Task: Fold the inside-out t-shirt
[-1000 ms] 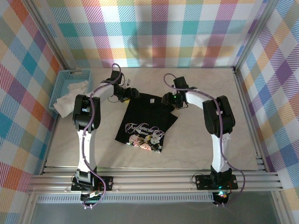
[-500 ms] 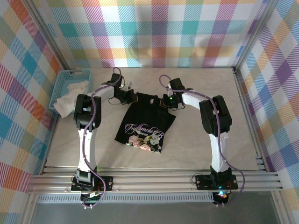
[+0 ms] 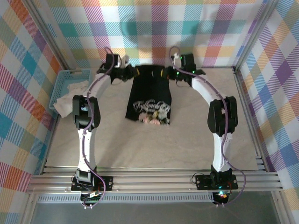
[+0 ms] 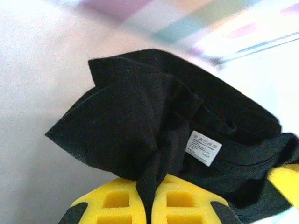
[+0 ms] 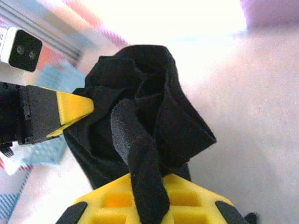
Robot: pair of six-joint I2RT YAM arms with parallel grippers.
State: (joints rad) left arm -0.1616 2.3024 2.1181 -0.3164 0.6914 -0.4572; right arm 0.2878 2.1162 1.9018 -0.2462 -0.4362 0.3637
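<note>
Your left gripper is clamped on the t-shirt; in the left wrist view its yellow fingers sit close together with a pinch of black fabric squeezed up between them; just beyond the tips the cloth bunches in thick folds; a small white label sewn on the fabric faces that camera.

Your right gripper is likewise closed on the shirt; in the right wrist view a strip of black cloth runs up between its yellow fingers, and the gathered bundle rises beyond them; the left gripper's yellow fingertip sits against the bundle's left side.

From the top camera you see both grippers at the far end of the table, close to the plaid back wall and near each other; the shirt's upper edge spans the short gap between them; from there the shirt runs toward the arm bases as a narrow black panel; the pale graphic print lies at its near end, facing up; you cannot tell whether that lower edge rests on the table or hangs just above it.

At the far left corner stands a light-blue basket holding a white cloth; part of that cloth drapes over the basket's near rim; both are well apart from the shirt.
</note>
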